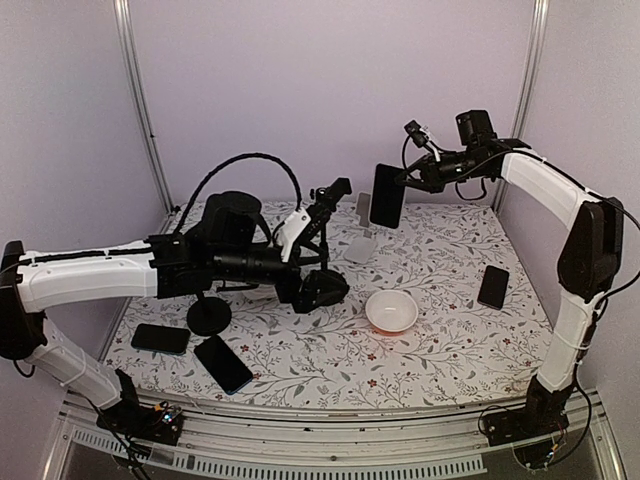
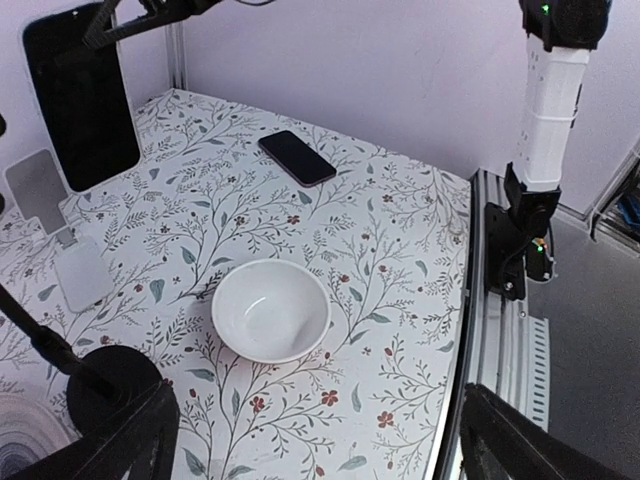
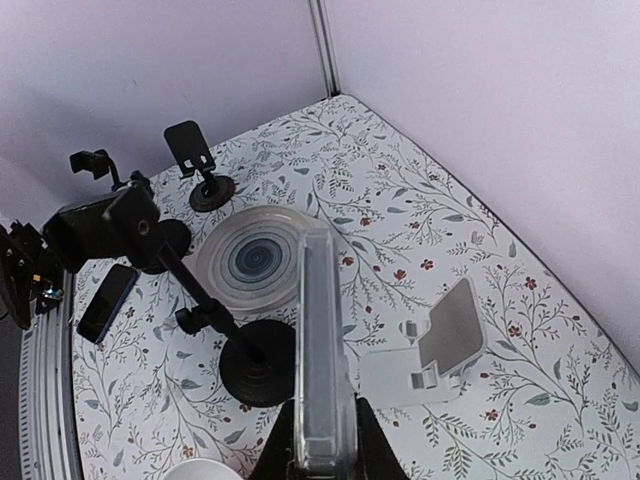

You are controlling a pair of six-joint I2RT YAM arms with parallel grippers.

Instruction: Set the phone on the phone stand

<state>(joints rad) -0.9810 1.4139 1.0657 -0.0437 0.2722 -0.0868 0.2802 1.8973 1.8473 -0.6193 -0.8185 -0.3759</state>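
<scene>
Top view, starting at the lower left: a spare phone (image 1: 160, 338) and another spare (image 1: 223, 363) lie flat on the desk (image 1: 300, 350), side by side near the front edge.

Moving toward the middle, the left gripper (image 2: 315, 430) is spread wide open with nothing in it. In its wrist view the fingers (image 2: 110, 440) only poke in at the bottom corners. A black stand (image 1: 322, 290) has its round base just beside the finger at the lower left of that view.

Just past that, a bit above centre, is the silver stand (image 1: 362, 240). It sits on the desk with nothing on it.

The phone (image 1: 387, 195) is right next to it in the frame, but up in the air. It hangs upright with its dark face toward the camera and isn't touching the stand. The right gripper (image 3: 322, 455) is clamped on it. That wrist view shows the phone edge-on, rising up the middle between the two fingers, with the silver stand down on the desk to the right.

Below that, right of centre, a white bowl (image 1: 391, 311) stands on the desk, well apart from both stands. A third spare (image 1: 493, 287) lies flat at the right side.
</scene>
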